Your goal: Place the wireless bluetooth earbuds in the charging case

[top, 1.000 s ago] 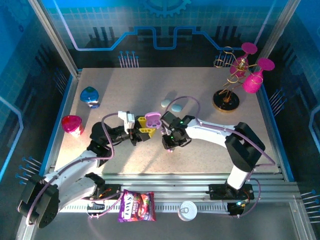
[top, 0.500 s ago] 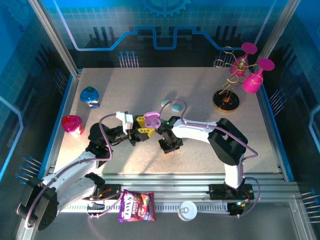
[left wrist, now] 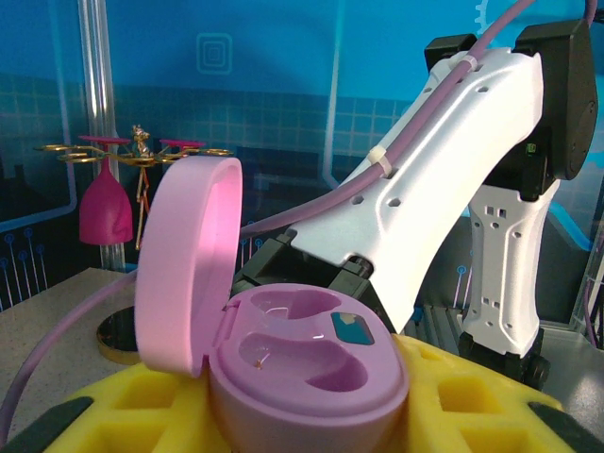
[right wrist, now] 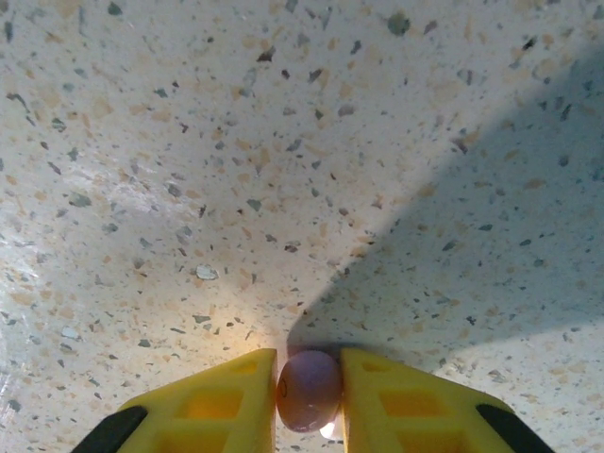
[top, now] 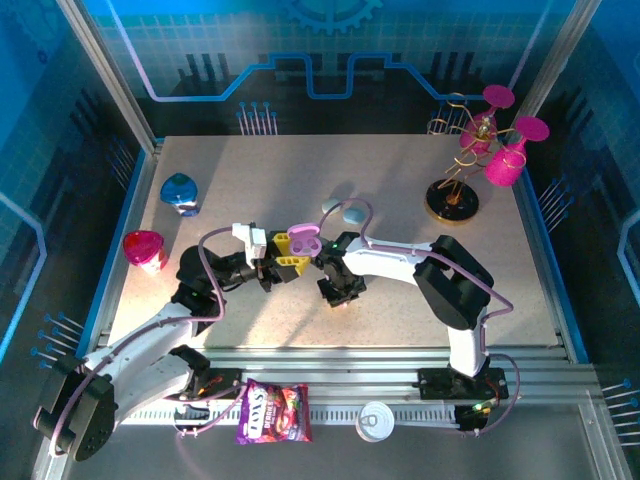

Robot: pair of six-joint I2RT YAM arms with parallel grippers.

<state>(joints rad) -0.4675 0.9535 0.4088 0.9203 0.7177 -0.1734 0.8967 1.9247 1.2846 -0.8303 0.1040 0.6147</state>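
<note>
The left gripper [top: 287, 262] is clamping the purple charging case [left wrist: 307, 373] between its yellow fingers [left wrist: 453, 406], jaws pressed tight on the case body and holding it off the table. The lid [left wrist: 184, 269] is standing open, tilted up at the back, with the two wells inside facing up. Near it, the right gripper [right wrist: 309, 363] is pointing down at the speckled table [right wrist: 283, 142]. Its fingers [right wrist: 226, 401] are sitting nearly together, pinching a small purple earbud [right wrist: 309, 390] from both sides. The earbud is sitting low against the tabletop, to the case's right and closer to the arm bases.
</note>
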